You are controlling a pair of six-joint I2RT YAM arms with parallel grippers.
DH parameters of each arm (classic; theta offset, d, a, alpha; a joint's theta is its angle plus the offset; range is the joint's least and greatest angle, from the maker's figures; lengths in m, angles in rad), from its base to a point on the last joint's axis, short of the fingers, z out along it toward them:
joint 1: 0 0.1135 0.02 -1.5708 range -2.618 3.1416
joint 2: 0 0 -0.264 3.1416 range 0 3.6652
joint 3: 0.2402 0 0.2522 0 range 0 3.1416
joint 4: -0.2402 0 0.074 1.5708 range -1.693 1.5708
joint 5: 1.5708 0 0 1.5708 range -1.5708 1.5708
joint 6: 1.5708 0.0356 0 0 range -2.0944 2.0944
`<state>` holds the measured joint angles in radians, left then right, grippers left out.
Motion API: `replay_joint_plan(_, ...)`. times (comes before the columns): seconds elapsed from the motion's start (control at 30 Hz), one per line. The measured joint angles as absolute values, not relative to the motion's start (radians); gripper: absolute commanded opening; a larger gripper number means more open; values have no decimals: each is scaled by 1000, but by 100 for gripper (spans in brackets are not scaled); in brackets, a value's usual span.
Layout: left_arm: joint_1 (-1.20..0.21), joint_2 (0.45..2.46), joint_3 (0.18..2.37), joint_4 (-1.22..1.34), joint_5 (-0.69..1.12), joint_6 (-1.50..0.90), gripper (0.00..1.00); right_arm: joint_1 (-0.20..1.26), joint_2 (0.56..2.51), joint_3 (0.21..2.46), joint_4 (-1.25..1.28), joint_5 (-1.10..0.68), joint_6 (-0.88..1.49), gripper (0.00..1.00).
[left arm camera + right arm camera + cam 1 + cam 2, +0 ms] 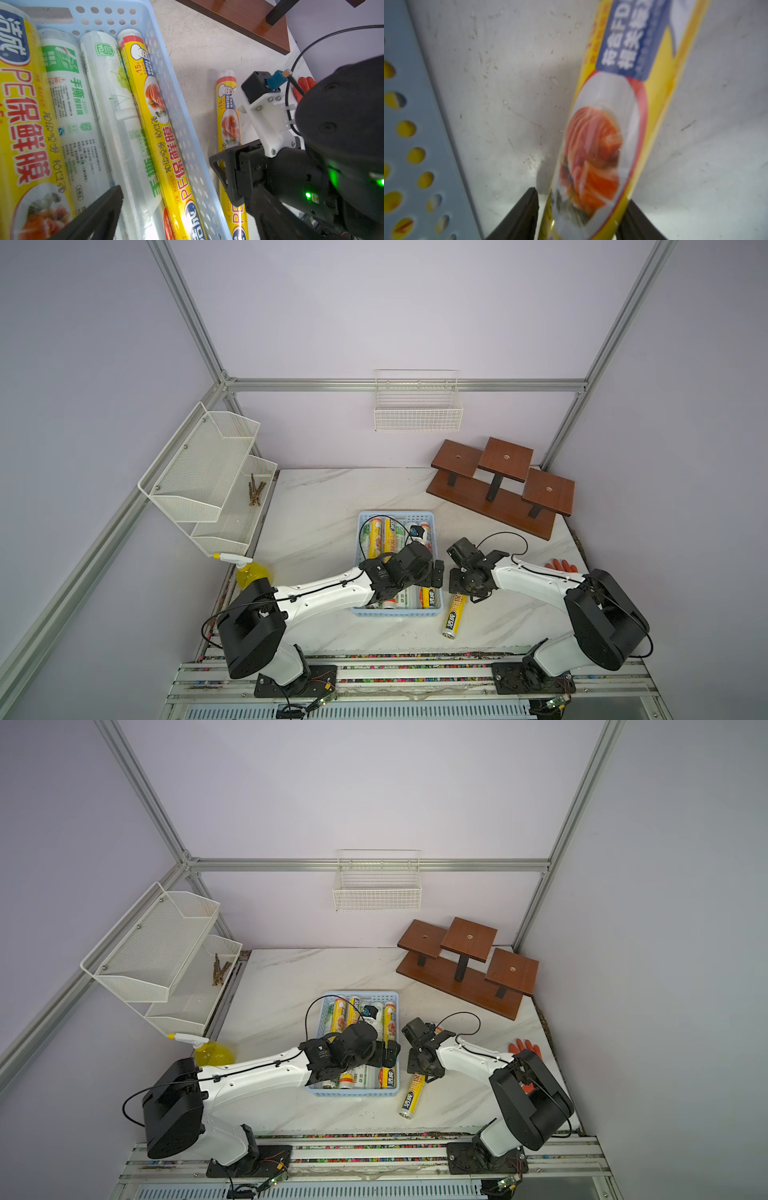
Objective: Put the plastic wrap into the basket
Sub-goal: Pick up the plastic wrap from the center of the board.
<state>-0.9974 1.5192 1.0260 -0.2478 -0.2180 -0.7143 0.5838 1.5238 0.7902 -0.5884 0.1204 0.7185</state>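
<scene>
In both top views the left arm (332, 593) is covering the middle of the rolls (376, 537) inside the basket (397, 611). Just beside the basket, the right gripper (582, 196) is hiding the loose yellow roll (455, 616) at mid-length. The right wrist view is blurring it, leaving the grip unclear. Farther from the basket, the right arm (536, 576) is masking part of the orange glove (561, 565).

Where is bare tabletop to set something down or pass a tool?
Free: table between mesh rack and basket; behind basket up to back wall, left of wooden stand. Crowded: basket's right side, where left tool, right tool and loose roll meet.
</scene>
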Motion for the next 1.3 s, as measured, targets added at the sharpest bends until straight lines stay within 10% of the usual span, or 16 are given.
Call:
replay_joint_plan(0.8, -997, 1506, 1024, -248, -240, -714, 100, 585, 1589, 857, -617, 193, 735, 38)
replay_joint_plan(1.3, -997, 1481, 1005, -242, -266, -717, 100, 585, 1225, 850, -691, 253, 727, 35)
